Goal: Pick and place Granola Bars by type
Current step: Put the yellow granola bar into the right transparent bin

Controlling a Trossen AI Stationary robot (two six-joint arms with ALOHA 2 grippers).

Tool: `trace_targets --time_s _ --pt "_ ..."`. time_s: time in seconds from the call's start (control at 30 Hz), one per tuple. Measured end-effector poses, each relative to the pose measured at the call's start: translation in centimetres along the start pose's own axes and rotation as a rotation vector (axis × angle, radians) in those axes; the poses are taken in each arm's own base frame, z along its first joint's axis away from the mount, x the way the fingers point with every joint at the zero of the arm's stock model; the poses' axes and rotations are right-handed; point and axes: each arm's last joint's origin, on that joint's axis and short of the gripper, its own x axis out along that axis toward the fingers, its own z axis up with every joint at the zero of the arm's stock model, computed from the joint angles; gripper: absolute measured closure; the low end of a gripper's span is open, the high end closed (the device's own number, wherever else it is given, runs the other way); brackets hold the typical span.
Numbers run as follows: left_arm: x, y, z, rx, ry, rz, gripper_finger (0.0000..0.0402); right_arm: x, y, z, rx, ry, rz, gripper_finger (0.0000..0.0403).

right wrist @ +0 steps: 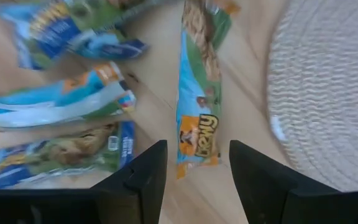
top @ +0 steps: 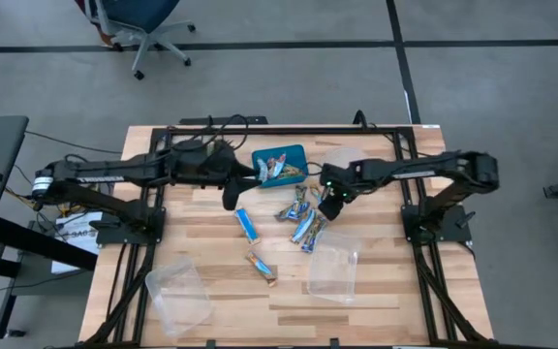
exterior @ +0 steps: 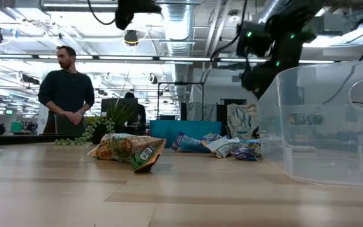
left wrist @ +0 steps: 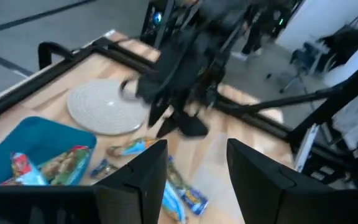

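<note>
I have the right gripper (top: 332,206) low over the loose pile of granola bars (top: 305,223) near the middle of the desk (top: 376,301). Through its wrist camera the fingers (right wrist: 143,180) stand apart with nothing between them, and a blue-and-green wrapped bar (right wrist: 199,99) lies on the wood right ahead of the gap, lengthwise to it. Three more bars (right wrist: 61,102) lie just beside that one, and the round woven mat (right wrist: 328,93) is on its other side.

My left gripper (top: 232,194) sits above the desk beside the teal tray (top: 294,155), well clear of the surface. Its fingers (left wrist: 135,180) are also spread and hold nothing. From that wrist I see the tray's rim (left wrist: 36,127) with a few bars (left wrist: 67,163) already inside, and the other arm's gripper (left wrist: 185,118) hanging over the loose bars.

Away from the pile, a blue-white bar (top: 248,225) lies alone toward the left arm's side, and an orange-wrapped bar (top: 262,267) lies nearer the front edge. Two clear plastic containers rest toward the front, one at the left (top: 178,294), one at the right (top: 334,273).

In the low view the orange bar (exterior: 128,150) is closest, and a person (exterior: 66,94) stands in the room beyond.
</note>
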Motion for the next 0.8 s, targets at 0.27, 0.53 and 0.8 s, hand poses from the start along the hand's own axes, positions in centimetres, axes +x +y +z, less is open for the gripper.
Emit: trace_targets --time_s 0.27,0.53,0.8 --pt "-1.9 -1.1 0.0 0.003 -0.029 -0.014 0.0244 3.3 0.5 1.7 -0.043 0.058 -0.058 0.0237" --pt "-2.0 -1.8 -0.6 0.013 0.033 -0.096 0.0245 4.8 1.0 2.5 -0.056 0.105 -0.075 0.0285" --pt "-2.0 -2.0 -1.1 0.027 0.086 -0.109 0.0245 2.8 1.3 2.8 -0.033 0.072 0.005 0.0393"
